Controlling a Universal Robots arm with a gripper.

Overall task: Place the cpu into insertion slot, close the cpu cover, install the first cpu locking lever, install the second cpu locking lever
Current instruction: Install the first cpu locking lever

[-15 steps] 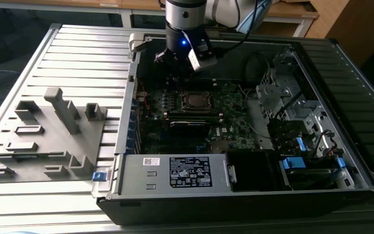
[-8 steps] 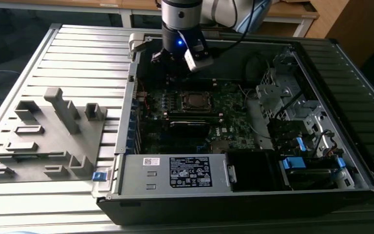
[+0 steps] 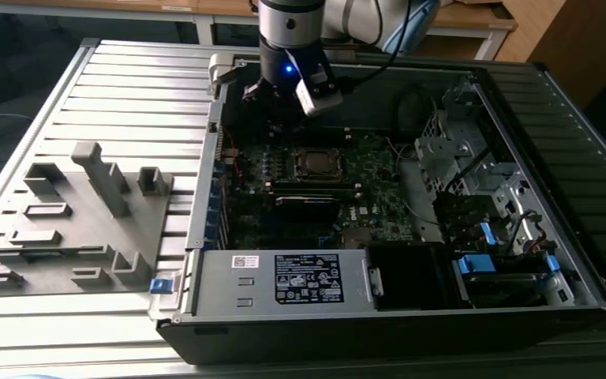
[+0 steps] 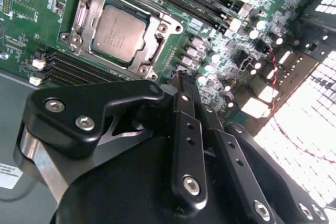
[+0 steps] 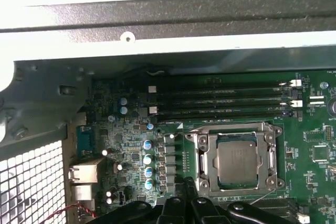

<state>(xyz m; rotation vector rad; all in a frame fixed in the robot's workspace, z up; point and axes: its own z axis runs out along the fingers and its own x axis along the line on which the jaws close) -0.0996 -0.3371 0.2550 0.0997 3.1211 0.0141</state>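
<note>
The arm [image 3: 290,24] was cut off by the upper edge of the exterior view; the cpu [image 3: 314,163] there was too small to judge clearly.

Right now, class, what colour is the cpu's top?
The cpu is dull silver-grey on top, best seen in the second wrist view.

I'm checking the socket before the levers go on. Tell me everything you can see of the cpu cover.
The cpu cover is a thin, silvery metal square frame with an open window in its middle. It lies flat, closed down on the socket of the green board. It frames the cpu, whose dull grey top shows through the window. The gripper hangs clear of it, so nothing else touches it.
</note>
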